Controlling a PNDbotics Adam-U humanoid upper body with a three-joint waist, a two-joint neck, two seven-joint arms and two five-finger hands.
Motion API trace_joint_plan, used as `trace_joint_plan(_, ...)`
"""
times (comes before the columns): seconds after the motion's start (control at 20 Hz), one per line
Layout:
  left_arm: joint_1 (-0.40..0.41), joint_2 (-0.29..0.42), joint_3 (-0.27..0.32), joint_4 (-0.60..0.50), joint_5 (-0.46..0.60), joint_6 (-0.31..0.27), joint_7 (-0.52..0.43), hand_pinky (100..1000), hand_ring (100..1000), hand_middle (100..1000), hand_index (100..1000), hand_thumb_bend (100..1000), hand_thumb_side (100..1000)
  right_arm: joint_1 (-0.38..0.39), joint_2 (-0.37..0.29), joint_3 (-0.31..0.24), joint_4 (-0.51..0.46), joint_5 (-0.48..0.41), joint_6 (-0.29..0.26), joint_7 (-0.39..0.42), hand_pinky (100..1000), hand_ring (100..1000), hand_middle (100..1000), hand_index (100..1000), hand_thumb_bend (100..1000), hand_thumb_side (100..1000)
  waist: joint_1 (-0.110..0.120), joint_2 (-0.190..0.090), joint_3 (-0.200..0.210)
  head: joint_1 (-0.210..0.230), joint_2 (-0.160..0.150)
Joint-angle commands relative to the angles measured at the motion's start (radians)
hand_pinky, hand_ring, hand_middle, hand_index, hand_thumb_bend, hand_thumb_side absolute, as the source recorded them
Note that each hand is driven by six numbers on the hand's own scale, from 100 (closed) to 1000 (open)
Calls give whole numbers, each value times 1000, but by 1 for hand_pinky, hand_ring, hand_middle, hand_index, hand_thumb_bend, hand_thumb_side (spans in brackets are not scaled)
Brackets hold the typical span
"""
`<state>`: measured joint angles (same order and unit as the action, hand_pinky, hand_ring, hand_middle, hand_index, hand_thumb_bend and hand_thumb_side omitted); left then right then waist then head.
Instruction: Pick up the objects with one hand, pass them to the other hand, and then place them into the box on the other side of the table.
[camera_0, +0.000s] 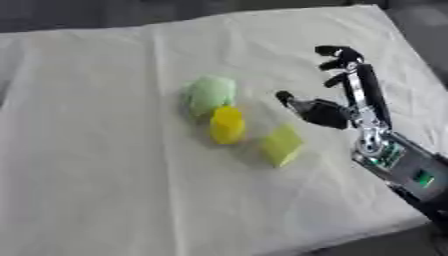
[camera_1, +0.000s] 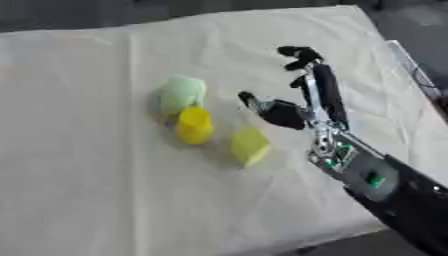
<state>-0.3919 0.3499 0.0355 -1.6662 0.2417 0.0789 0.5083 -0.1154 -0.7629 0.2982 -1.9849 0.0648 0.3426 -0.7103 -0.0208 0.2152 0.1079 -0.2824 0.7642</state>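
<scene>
Reaching stage: right robot hand (camera_0: 350, 102), fingers released, holds nothing, just right of the yellow-green block (camera_0: 282, 144); cup (camera_0: 227, 124) and green lump (camera_0: 210, 94) left of block. Next: close on block.

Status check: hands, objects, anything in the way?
Right hand open, empty, beside objects. Left hand out of view. Pale green lump, yellow cylinder, yellow-green block on cloth. Nothing blocking.

On my desk (camera_0: 105, 190): one pale green object (camera_0: 210, 93), one yellow cylinder (camera_0: 227, 125), one yellow-green block (camera_0: 282, 144). Three total.
</scene>
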Motion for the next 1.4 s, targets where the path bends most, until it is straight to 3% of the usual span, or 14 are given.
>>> trace_joint_plan(0.05, -3, 24, 15, -17, -8, -2, 8, 798, 680, 744, 759, 206, 649, -13, -38, -2, -15, 4, 0, 12, 564, 724, 779, 808, 637, 256, 15, 4, 0, 47, 6)
trace_joint_plan(0.35, -1, 26, 19, -20, -7, -4, 12, 803, 681, 744, 759, 207, 646, -18, -45, 3, -15, 12, 0, 24, 569, 726, 780, 810, 641, 257, 15, 5, 4, 98, 6)
trace_joint_plan(0.7, 2, 30, 19, -18, -10, -4, 11, 818, 681, 743, 759, 208, 645, -48, -90, 10, -15, 14, 38, 92, 600, 743, 792, 822, 674, 269, 3, -3, 3, 76, 6)
trace_joint_plan(0.9, 9, 38, 22, -17, -10, -5, 13, 819, 680, 742, 758, 207, 647, -67, -144, 20, -15, 38, 66, 251, 680, 773, 808, 843, 675, 310, -4, -9, 1, 50, 6)
trace_joint_plan(1.15, 20, 44, 25, -14, -5, -6, 17, 821, 680, 741, 757, 207, 650, -94, -203, -5, -15, 61, 55, 501, 737, 798, 826, 860, 669, 327, -12, -15, -5, 33, 6)
trace_joint_plan(1.4, 24, 48, 29, -12, 1, -8, 19, 823, 680, 741, 757, 213, 649, -162, -220, -24, -15, 55, 90, 595, 755, 803, 827, 852, 653, 324, -16, -19, -3, 14, 6)
